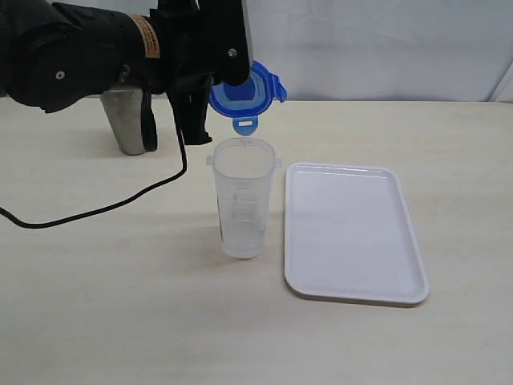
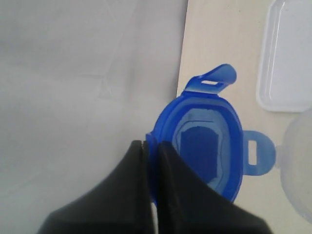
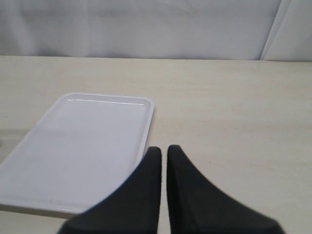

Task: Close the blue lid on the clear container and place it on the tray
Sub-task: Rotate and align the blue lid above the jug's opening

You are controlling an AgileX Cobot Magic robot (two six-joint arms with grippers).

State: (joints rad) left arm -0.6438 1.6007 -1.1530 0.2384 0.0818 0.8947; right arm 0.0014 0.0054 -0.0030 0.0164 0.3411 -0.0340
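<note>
The jaws of the left gripper (image 1: pixel 224 76) are pinched shut on the rim of the blue lid (image 1: pixel 248 96). In the exterior view the lid is held in the air, tilted on edge, just above the open mouth of the clear container (image 1: pixel 243 196) and apart from it. The container stands upright on the table (image 1: pixel 120 305), with its mouth uncovered. The tray (image 1: pixel 353 233) lies flat just beside the container, and nothing is seen on it. A steel cup (image 1: pixel 128 120) stands well apart from the container, on the side away from the tray.

In the left wrist view the left gripper (image 2: pixel 151 146) is seen clamped on the lid (image 2: pixel 204 146), whose flaps are spread outward. Part of the container's rim (image 2: pixel 300 170) is seen close by, with a corner of the tray (image 2: pixel 287 58) beyond it.

In the right wrist view the jaws of the right gripper (image 3: pixel 163 151) are closed on nothing, and only the tray (image 3: pixel 83 141) is shown.

The step in hand is judged to be bringing the lid over the container. Next, the lid would need to be levelled, centred on the mouth and pressed down.

One lid, one container, one tray and one cup are counted.
</note>
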